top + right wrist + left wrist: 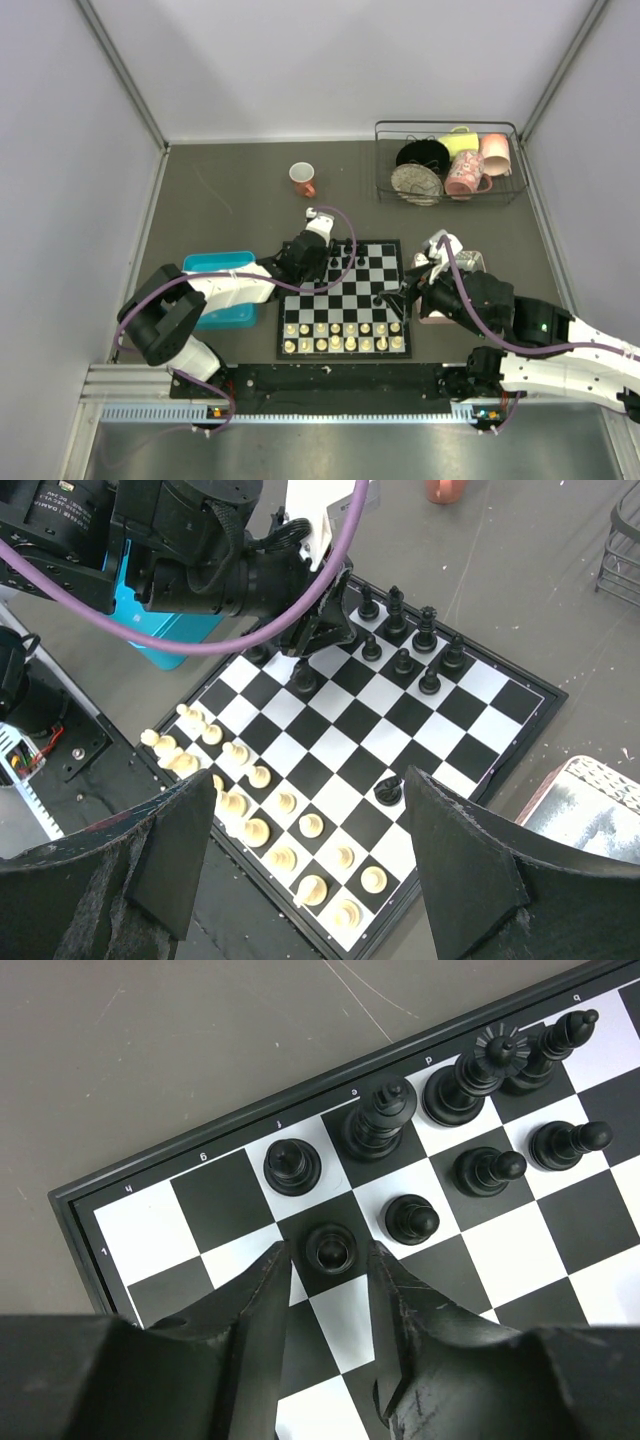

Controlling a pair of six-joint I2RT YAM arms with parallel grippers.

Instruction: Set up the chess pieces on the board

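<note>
The left tool (327, 1265), slightly spread, is straddling a seemingly light, slippery black pawn (330, 1247) near the board's (150, 1232) far left corner, best pinched at its neck, while the right tool (310, 795) is hovering spread wide.

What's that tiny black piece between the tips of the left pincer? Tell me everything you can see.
It is a black pawn, glossy like plastic, with a round head over a round base. It stands upright on a dark square of the board, one row in from the edge. The fingers of the left pincer flank it with a thin gap each side, so only the board seems to touch it.
</note>
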